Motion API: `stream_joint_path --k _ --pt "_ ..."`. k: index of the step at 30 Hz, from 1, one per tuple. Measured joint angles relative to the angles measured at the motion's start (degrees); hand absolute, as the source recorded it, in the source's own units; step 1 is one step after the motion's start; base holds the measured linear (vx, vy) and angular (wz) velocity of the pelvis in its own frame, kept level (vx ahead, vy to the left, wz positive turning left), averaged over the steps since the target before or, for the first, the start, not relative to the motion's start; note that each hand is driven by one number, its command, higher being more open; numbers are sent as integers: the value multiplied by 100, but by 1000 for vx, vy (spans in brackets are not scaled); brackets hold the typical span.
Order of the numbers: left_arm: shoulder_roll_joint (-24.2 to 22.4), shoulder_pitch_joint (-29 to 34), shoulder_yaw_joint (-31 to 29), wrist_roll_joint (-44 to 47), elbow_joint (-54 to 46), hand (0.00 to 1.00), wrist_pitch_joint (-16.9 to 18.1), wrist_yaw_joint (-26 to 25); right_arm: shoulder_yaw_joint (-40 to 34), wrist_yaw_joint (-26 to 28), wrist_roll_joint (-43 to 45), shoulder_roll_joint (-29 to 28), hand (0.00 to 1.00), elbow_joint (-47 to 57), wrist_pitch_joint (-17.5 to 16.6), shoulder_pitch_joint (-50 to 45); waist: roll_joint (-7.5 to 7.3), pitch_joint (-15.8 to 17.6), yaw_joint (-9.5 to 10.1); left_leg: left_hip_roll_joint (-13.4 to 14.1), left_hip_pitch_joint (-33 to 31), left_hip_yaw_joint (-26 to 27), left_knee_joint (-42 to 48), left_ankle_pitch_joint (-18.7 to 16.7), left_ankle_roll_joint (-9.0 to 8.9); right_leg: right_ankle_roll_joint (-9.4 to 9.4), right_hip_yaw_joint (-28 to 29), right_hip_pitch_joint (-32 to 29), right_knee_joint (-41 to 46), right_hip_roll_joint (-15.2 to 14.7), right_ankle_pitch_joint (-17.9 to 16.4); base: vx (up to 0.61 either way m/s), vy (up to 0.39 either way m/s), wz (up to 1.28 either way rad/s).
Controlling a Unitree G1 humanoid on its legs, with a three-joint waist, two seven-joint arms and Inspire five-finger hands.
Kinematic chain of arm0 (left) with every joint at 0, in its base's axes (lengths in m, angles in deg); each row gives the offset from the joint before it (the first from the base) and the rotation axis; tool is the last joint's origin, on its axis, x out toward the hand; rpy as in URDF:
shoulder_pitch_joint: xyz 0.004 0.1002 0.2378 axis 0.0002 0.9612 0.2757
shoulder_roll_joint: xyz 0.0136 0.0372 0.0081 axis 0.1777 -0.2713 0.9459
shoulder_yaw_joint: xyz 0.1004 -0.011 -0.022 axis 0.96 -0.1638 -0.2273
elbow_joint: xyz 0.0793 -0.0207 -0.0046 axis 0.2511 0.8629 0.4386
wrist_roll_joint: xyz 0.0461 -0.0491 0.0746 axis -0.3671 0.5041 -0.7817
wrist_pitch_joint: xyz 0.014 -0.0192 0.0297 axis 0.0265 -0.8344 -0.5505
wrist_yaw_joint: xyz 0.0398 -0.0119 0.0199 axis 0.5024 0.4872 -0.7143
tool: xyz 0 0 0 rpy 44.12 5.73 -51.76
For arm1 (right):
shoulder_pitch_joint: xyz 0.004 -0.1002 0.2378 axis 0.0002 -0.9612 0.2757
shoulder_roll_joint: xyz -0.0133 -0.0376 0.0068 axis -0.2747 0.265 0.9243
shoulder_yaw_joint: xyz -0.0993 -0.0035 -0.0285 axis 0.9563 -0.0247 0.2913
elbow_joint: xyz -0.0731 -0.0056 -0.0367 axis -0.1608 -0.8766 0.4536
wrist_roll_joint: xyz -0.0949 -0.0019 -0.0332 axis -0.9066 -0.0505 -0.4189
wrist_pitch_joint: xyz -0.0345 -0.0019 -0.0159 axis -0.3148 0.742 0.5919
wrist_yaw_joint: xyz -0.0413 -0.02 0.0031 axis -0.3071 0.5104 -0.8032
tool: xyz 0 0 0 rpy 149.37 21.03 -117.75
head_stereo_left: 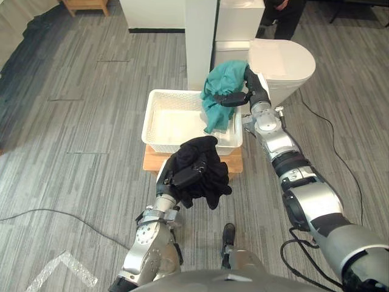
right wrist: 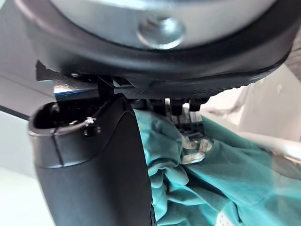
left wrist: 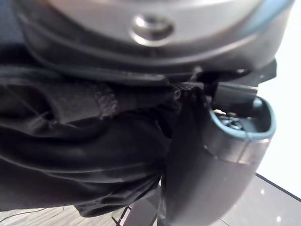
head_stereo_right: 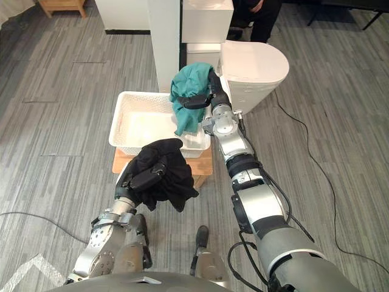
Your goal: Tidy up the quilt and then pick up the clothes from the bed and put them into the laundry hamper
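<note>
Standing on a low wooden bench (head_stereo_left: pixel 152 161), a white hamper (head_stereo_left: pixel 148 125) is noted: rectangular, with latticed plastic walls.

Teal garment (head_stereo_left: pixel 220 91): thin, crumpled cloth, clamped in the right robot hand (head_stereo_left: pixel 234 97) above the hamper's far right corner. Its long axis hangs straight down, and the tail appears to be past the rim.

Black garment (head_stereo_left: pixel 203 176): soft and bunched, clamped in the left robot hand (head_stereo_left: pixel 187 173). It is held just short of the near rim, with the hamper directly ahead.

The right robot hand is judged nearer to a drop, where little more than a release seems called for.
</note>
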Motion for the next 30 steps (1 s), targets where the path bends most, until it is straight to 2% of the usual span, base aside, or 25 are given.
stream_joint_path --k 2,6,11,13,16,21,23,27,30 --pt "-31 11 -112 18 145 0 -1 -13 12 -3 1 -21 100 50 0 0 1 1 3 57 52 90 0 -66 -78 -46 74 -7 -8 53 34 -56 -24 -22" --pt "-62 98 -246 161 178 0 -11 -56 42 -27 -4 -27 100 296 34 -37 0 1 -3 135 100 243 0 -76 -70 -58 156 -8 -87 117 84 -64 -32 -20" --pt "-81 92 -366 213 137 0 -12 -58 51 -70 -3 -19 100 1233 33 -319 -17 11 -44 144 125 341 1 -75 -71 -51 203 -9 -119 120 113 -31 -15 -6" --pt "-81 85 -410 211 47 0 -12 -63 51 -70 -20 -18 100 1605 33 -479 -96 47 -68 133 141 359 1 -57 -77 -41 203 6 -118 98 122 0 0 0" --pt "-148 153 -538 203 -107 0 -17 -75 80 -57 -672 -15 100 1880 33 -726 -153 57 -83 96 155 345 2 -13 -90 -37 187 25 -103 73 122 14 1 3" --pt "-413 354 -798 191 -380 0 -14 -95 536 199 -1645 12 100 2474 31 -1265 -153 56 -140 85 267 321 -2 -13 -116 -19 184 136 -86 64 103 -2 1 1" --pt "-492 368 -809 191 -383 0 -14 -96 753 310 -1831 32 100 2713 7 -1507 -153 56 -140 92 265 304 -3 -72 -179 -24 161 132 -66 68 87 -62 11 4" --pt "-551 529 -789 190 -441 0 -15 -95 1202 577 -2066 28 100 2744 -23 -1805 -161 53 -119 115 253 341 -2 -98 -138 -38 149 103 -33 77 27 -68 4 3" --pt "-549 554 -806 191 -451 0 -15 -95 1366 658 -2640 32 100 2730 -23 -1890 -172 48 -51 133 241 366 -1 -49 -136 -26 138 103 -45 86 38 -55 -7 2"
